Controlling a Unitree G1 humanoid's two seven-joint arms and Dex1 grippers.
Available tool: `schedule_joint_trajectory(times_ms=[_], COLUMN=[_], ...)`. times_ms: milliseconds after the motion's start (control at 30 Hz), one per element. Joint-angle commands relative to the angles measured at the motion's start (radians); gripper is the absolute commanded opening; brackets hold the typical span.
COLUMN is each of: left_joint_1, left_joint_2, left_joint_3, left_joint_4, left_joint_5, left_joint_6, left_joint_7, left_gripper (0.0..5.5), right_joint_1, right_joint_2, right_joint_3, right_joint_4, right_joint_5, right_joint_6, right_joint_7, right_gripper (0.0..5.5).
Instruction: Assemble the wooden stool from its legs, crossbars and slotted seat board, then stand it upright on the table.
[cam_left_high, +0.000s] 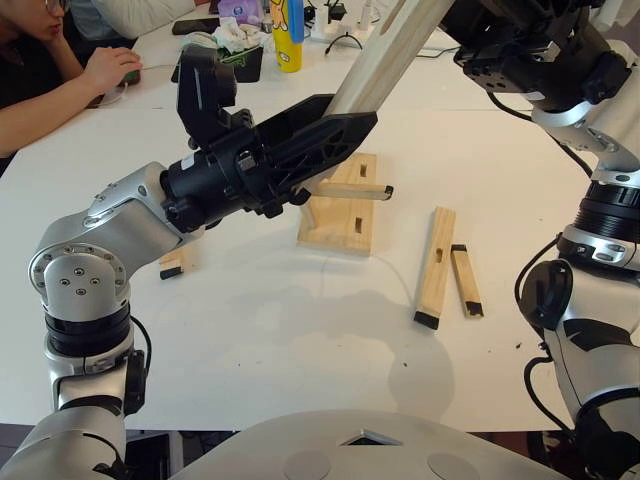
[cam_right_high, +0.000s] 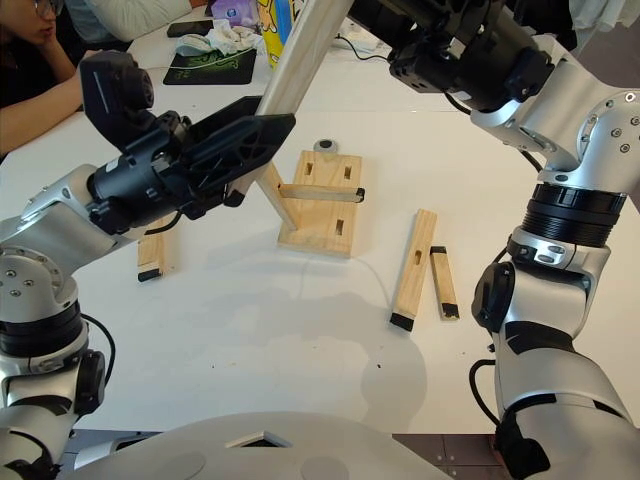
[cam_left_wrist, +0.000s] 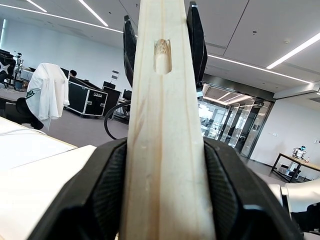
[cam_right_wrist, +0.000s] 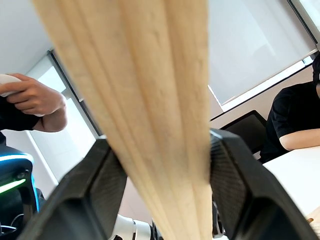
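Observation:
A long wooden leg (cam_left_high: 385, 60) slants in the air, clear of the slotted seat board (cam_left_high: 340, 225), which lies flat mid-table. My left gripper (cam_left_high: 340, 122) is shut on the leg's lower part, high above the board; the left wrist view has the leg (cam_left_wrist: 165, 160) between its fingers (cam_left_wrist: 107, 190). My right gripper (cam_right_high: 405, 35) is shut on the leg's upper part at the top edge of the eye views, seen close as the leg (cam_right_wrist: 150, 75) between black fingers (cam_right_wrist: 235, 190). A crossbar (cam_left_high: 352, 190) juts sideways over the board from another leg, which stands in it.
A third leg (cam_left_high: 435, 265) and a short crossbar (cam_left_high: 466, 282) lie to the right of the board. Another wooden piece (cam_left_high: 175, 263) lies under my left arm. A bottle (cam_left_high: 288, 35), a black mat (cam_right_high: 205, 65) and a person's hand (cam_left_high: 110, 65) are at the far edge.

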Motion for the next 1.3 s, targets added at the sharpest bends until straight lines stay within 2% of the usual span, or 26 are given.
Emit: schedule_joint_trajectory(times_ms=[33, 900, 933, 1100, 1300], left_joint_1=[-0.003, -0.075, -0.074, -0.072, -0.081], left_joint_2=[0.026, 0.09, 0.087, 0.074, 0.099], left_joint_3=[0.012, 0.108, 0.109, 0.102, 0.175], left_joint_4=[0.013, 0.045, 0.042, 0.042, 0.08], left_joint_5=[0.031, 0.072, 0.074, 0.094, 0.116], left_joint_6=[0.012, 0.006, 0.006, 0.002, -0.028], left_joint_7=[-0.015, -0.064, -0.057, -0.031, -0.013], left_gripper=[2.06, 2.06, 2.43, 3.14, 3.19], right_joint_1=[-0.017, 0.009, 0.009, 0.007, 0.015], right_joint_2=[-0.03, -0.081, -0.081, -0.085, -0.121], right_joint_3=[0.013, 0.025, 0.025, 0.018, 0.032], right_joint_4=[-0.031, -0.027, -0.025, -0.014, -0.009], right_joint_5=[-0.017, -0.22, -0.226, -0.252, -0.417], right_joint_6=[0.023, 0.025, 0.024, 0.027, -0.076], right_joint_7=[0.054, 0.23, 0.234, 0.259, 0.333], right_gripper=[2.26, 2.18, 2.18, 2.07, 2.07])
